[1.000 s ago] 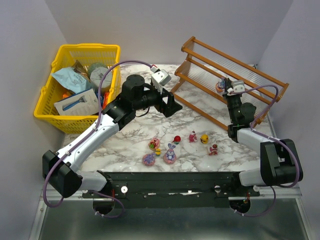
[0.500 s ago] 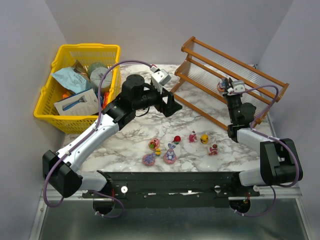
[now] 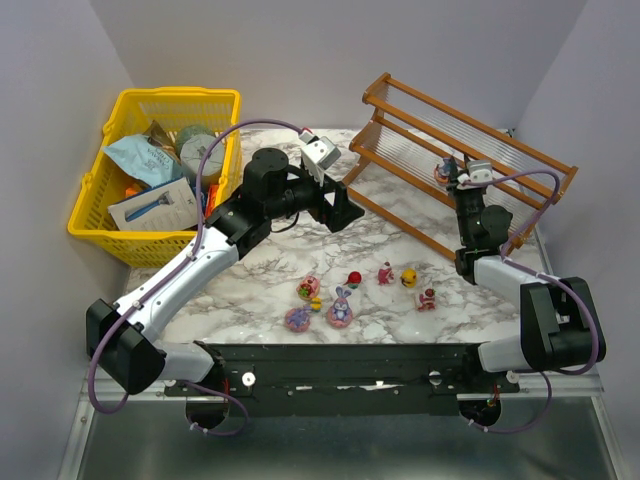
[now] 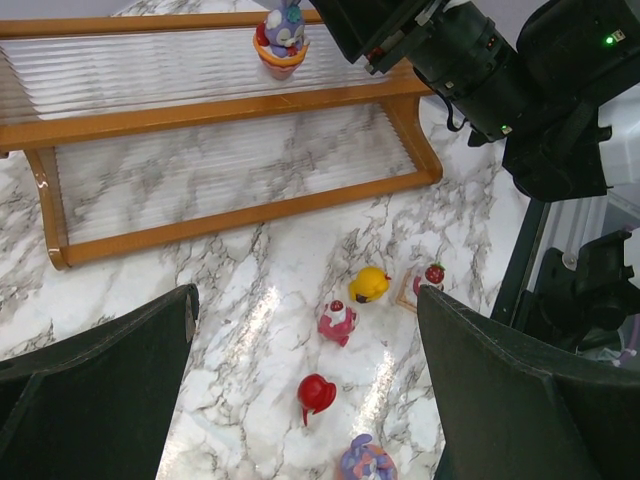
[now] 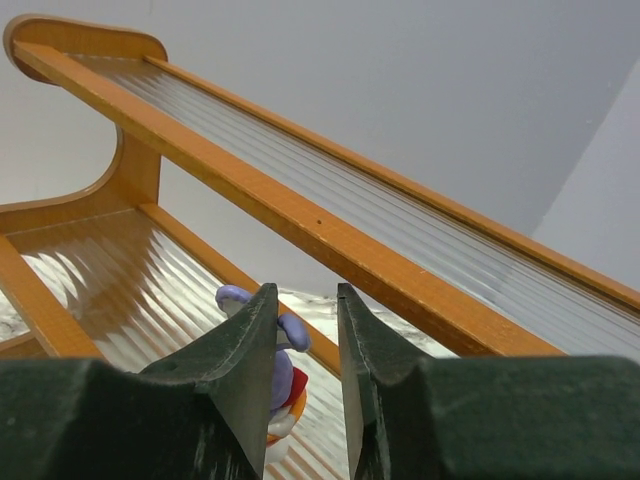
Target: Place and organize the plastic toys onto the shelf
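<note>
Shelf bears bunny close by parted right fingers.

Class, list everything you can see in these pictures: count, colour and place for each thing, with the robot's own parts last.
shelf: one, reddish-brown rails and clear ribbed panels, far right
bunny toy: one, purple and pink-red, standing on the shelf
pink-purple toys: three, near centre of the table
pink-red figures: two, right of those
red toy: one, among them
yellow toy: one, between the pink-red figures
basket: one, yellow mesh, far left
packets: several, blue and white, in the basket
table: one, white-grey marble
left gripper: black, open, above the table's middle
right gripper: black, jaws apart, at the bunny toy
</note>
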`<control>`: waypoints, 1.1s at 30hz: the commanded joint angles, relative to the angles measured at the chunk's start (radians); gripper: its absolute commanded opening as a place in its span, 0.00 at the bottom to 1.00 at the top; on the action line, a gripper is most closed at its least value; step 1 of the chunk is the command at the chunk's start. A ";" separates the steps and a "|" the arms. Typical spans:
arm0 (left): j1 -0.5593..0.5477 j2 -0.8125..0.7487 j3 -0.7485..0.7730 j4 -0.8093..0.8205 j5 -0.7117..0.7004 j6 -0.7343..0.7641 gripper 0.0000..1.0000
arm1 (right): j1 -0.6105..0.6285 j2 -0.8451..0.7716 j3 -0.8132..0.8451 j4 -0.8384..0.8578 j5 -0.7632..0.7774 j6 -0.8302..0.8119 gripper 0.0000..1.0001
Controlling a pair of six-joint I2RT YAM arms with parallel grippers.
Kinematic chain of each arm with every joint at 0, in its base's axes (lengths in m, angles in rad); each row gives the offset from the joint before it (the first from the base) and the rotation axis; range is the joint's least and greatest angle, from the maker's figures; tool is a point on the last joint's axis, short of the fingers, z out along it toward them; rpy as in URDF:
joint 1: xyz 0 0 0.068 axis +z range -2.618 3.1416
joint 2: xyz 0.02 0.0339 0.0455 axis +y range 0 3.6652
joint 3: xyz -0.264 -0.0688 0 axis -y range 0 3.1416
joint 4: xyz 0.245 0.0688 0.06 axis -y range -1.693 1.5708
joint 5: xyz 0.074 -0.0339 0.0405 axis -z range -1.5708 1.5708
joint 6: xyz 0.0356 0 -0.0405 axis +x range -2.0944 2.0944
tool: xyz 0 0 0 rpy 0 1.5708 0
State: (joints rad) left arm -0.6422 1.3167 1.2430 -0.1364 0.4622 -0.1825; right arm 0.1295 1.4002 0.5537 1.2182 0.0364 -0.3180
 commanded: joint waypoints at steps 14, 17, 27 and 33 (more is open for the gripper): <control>0.010 0.012 -0.016 0.020 0.027 -0.014 0.99 | -0.005 -0.047 0.034 -0.042 0.206 0.149 0.47; 0.010 0.010 -0.019 0.023 0.027 -0.020 0.99 | -0.004 -0.046 0.045 -0.068 0.258 0.177 0.47; 0.012 0.001 -0.030 0.031 0.023 -0.029 0.99 | -0.004 -0.063 0.071 -0.140 0.292 0.261 0.50; 0.012 -0.001 -0.033 0.032 0.026 -0.031 0.99 | -0.005 -0.083 0.077 -0.169 0.258 0.293 0.53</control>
State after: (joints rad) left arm -0.6357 1.3235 1.2259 -0.1284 0.4652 -0.2081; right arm 0.1299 1.3491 0.5941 1.0595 0.2756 -0.0647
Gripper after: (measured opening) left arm 0.988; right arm 0.521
